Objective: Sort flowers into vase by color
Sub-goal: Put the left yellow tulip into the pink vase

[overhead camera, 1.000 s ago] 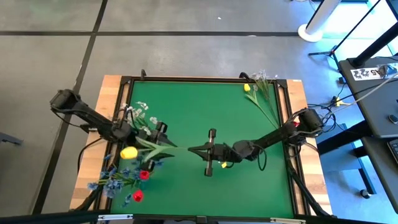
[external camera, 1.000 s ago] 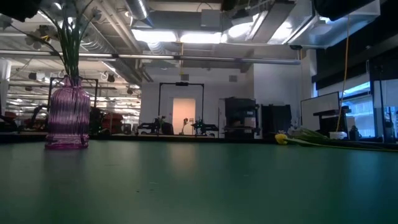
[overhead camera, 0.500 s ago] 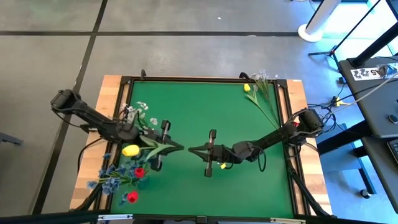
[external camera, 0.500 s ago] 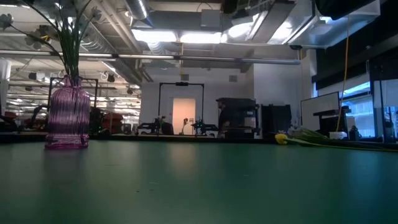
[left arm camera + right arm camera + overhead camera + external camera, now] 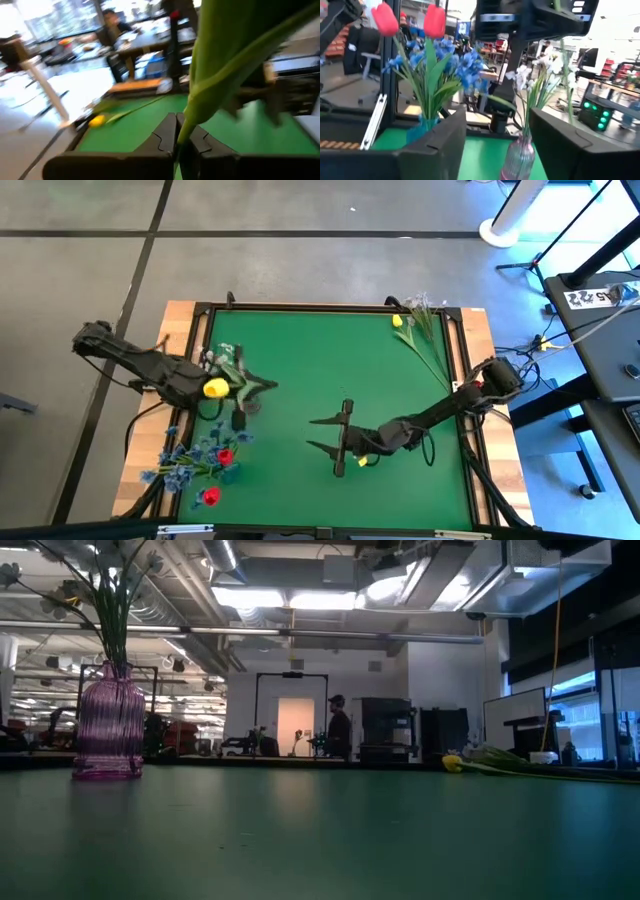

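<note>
At the worktop's [image 5: 300, 370] left side, our left end effector [image 5: 243, 388] grips a yellow tulip [image 5: 215, 388]; our right end effector [image 5: 327, 435] stands open mid-worktop.

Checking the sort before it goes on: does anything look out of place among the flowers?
Yes. The blue vase at the table's left edge holds red tulips among the blue blossoms, so colours are mixed there. The left gripper is shut on a yellow tulip; another yellow tulip lies flat at the far right corner.
</note>
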### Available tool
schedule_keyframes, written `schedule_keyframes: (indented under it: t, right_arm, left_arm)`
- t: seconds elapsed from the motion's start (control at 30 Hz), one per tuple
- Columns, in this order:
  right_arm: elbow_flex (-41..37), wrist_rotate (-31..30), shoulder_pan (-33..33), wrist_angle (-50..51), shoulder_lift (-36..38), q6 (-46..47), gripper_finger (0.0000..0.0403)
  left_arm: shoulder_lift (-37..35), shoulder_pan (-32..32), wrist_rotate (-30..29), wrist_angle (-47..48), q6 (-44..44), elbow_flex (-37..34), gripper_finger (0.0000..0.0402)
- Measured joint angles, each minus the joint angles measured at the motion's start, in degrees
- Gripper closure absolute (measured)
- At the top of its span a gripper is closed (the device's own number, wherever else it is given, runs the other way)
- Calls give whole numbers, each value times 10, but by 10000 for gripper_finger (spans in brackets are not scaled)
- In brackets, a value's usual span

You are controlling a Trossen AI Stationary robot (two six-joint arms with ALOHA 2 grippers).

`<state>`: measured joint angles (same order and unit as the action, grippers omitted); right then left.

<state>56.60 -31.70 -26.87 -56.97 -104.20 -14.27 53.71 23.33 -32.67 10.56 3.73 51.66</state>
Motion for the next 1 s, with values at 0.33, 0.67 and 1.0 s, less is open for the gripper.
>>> schedule_keyframes:
  t: [0.33, 0.67, 1.0]
  right_arm:
    - [0, -54, -7, 10, 0, -13, 171]
    - [0, -46, -1, 17, 0, -10, 171]
    - [0, -47, -1, 38, 0, -9, 171]
  left_arm:
    - [-118, -3, -57, 99, 13, 76, 400]
    - [-133, -98, -208, 328, -86, 113, 401]
    - [-132, -166, -96, 330, -221, -5, 401]
